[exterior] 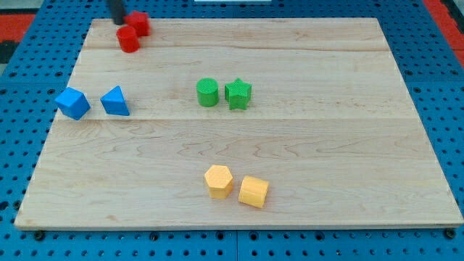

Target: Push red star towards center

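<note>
Red star (pixel 138 23), orientation indiscernible, top-left.

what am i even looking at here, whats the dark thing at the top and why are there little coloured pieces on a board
This is a single camera picture looking down at a wooden board on a blue pegboard surface. The dark thing is a robot arm's rod; my tip slides over the board and pushes blocks. It has no hand and holds nothing. The tip sits at the view's top left, right beside two red blocks: one near the top edge, another just below it. Their shapes are hard to make out. Also there: a blue cube-like block, a blue triangular block, a green cylinder, a green star, and two yellow blocks.
</note>
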